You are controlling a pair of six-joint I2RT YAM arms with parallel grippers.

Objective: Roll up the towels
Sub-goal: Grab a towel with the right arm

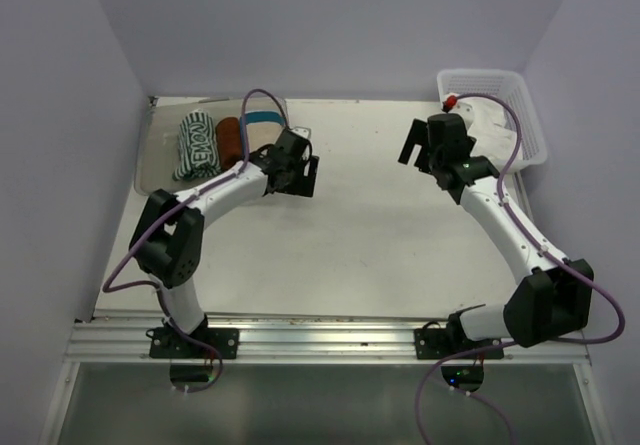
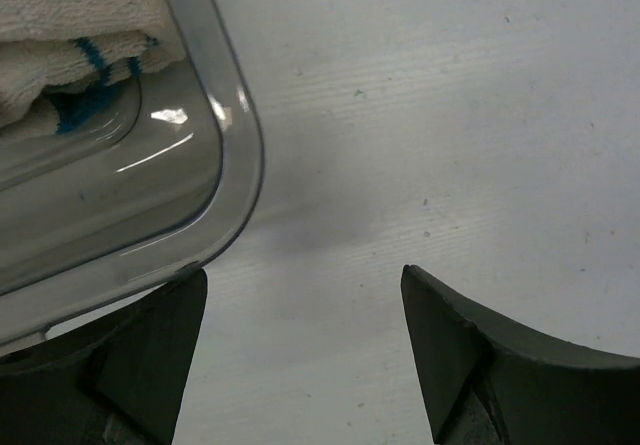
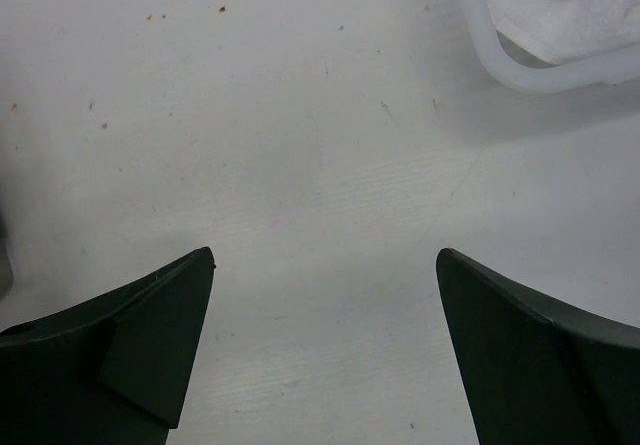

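Four towels are in view. Three lie rolled side by side in a clear tray (image 1: 150, 168) at the table's (image 1: 360, 245) far left: the green-and-white striped towel (image 1: 197, 145), a rust-brown towel (image 1: 230, 140) and a cream towel (image 1: 262, 123) with a teal band. The plain white towel (image 3: 580, 10) sits in a white basket (image 1: 500, 80) at far right, label showing. Of the two grippers, the left gripper (image 2: 303, 295) hangs by the tray's corner and the right gripper (image 3: 325, 265) near the basket. Both are spread wide and empty.

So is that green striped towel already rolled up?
Rolled. From above, the green-and-white striped towel is a compact, tube-shaped bundle lying in the clear tray, next to the rust-brown towel.
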